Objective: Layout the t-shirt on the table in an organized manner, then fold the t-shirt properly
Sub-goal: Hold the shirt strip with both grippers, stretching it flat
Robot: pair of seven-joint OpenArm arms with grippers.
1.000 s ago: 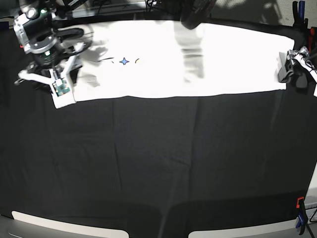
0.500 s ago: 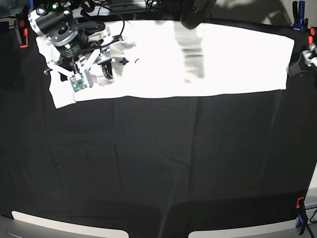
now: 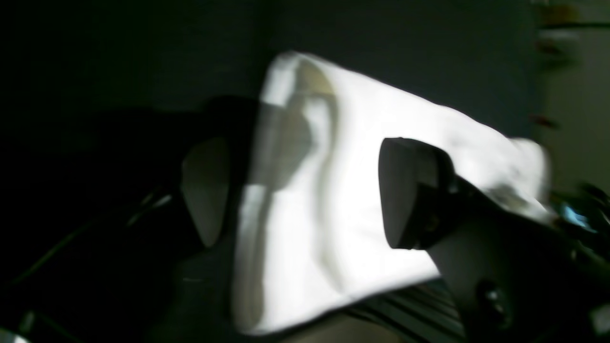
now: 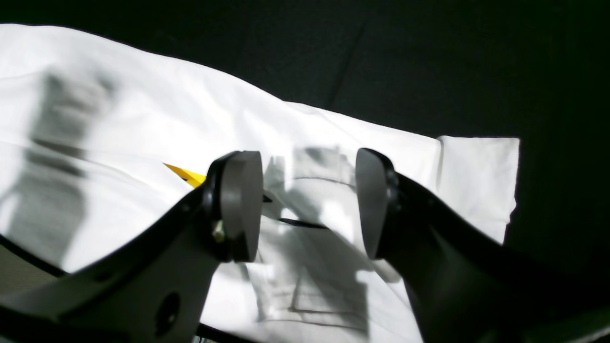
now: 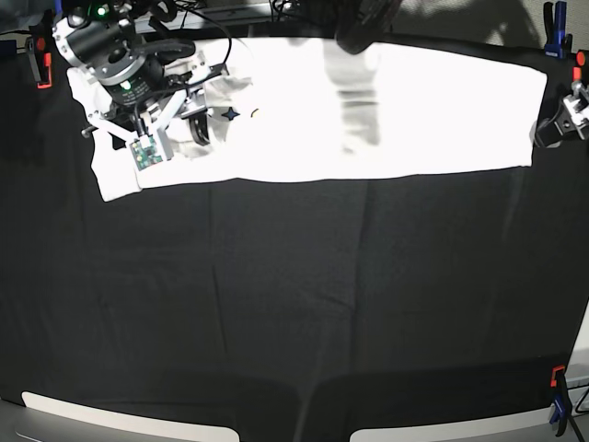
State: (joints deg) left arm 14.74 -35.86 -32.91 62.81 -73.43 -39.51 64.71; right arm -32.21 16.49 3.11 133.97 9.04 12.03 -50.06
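Note:
The white t-shirt [image 5: 414,110] lies spread in a long band across the far part of the black table [image 5: 294,304], with only a small blue star and a bit of yellow print showing. My right gripper [image 5: 196,124] hovers over the shirt's left end, near the sleeve. In the right wrist view the right gripper [image 4: 307,205] is open above the white cloth [image 4: 143,124], with nothing between its pads. My left gripper [image 5: 550,129] is at the shirt's right edge. The blurred left wrist view shows the left gripper [image 3: 305,195] open over the cloth [image 3: 362,181].
Red clamps [image 5: 40,63] and blue clamps [image 5: 550,28] grip the table's far corners, and another clamp [image 5: 558,405] sits at the near right. A dark overhead object [image 5: 363,23] casts a shadow on the shirt. Black cloth covers the near half of the table.
My right arm has swung from the shirt's left sleeve edge inward over the cloth. My left arm has drawn back toward the right edge. The shirt's left end still lies as it did.

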